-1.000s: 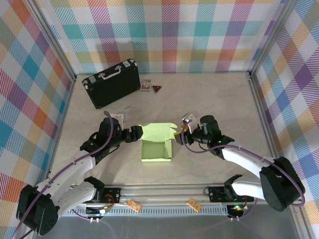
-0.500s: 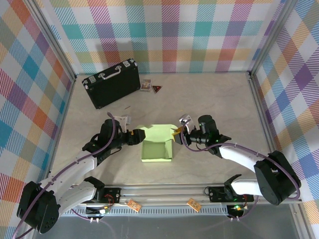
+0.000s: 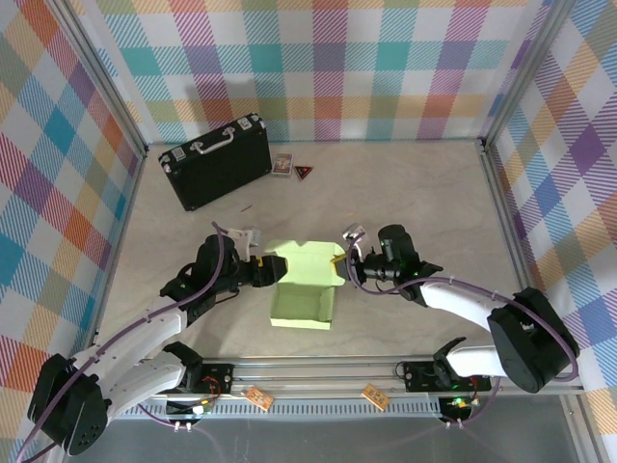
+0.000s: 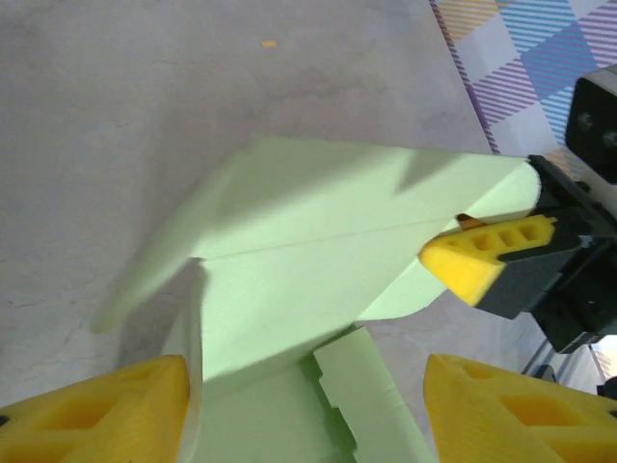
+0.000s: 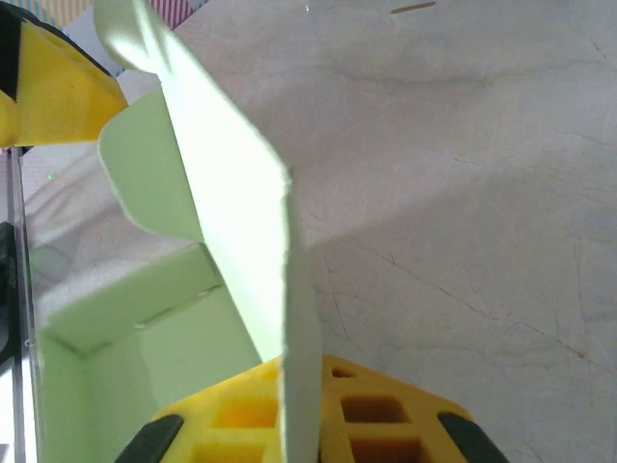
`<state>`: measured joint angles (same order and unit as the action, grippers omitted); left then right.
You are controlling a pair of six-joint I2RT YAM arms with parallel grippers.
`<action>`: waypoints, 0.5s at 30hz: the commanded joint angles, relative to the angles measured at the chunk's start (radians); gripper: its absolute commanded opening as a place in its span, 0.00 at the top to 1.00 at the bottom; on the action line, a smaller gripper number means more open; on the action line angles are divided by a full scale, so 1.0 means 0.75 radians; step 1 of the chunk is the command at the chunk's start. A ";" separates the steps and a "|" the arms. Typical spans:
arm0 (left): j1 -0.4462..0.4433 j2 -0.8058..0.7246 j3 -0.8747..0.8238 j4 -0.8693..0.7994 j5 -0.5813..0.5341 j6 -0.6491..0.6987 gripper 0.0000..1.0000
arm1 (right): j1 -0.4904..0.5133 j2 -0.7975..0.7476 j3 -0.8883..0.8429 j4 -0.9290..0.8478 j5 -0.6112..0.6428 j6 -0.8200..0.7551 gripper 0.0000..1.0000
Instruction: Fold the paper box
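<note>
Paper box (image 3: 302,291) at frame centre, half-formed, lid flap raised; thin card, light, likely creases easily, so best taken at flap edges near the folds; right gripper (image 3: 340,260) pinched tight on the lid's right edge; left gripper (image 3: 268,270) jaws apart, straddling the left wall, gripping nothing.

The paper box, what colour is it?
Pale light green, plain all over. The paper box shows best in the top external view.

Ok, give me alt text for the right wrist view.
A pale green flap of the paper box stands edge-on up the middle, pinched at the bottom between the right fingers. The box's open inside lies lower left, a yellow left finger top left, the table to the right.
</note>
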<state>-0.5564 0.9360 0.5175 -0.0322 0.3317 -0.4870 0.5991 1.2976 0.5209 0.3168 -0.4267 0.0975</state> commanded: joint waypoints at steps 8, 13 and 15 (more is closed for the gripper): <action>-0.088 0.026 -0.027 0.092 -0.004 -0.056 0.34 | 0.042 -0.008 0.015 0.111 0.126 -0.008 0.98; -0.090 0.043 -0.042 0.112 -0.033 -0.074 0.34 | 0.042 -0.055 0.002 0.140 0.152 -0.051 1.00; -0.090 0.048 -0.067 0.159 -0.040 -0.102 0.34 | 0.042 -0.065 -0.007 0.176 0.155 -0.056 1.00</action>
<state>-0.6083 0.9604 0.4980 0.0326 0.2863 -0.5285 0.6182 1.2804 0.5198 0.3439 -0.3092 0.0742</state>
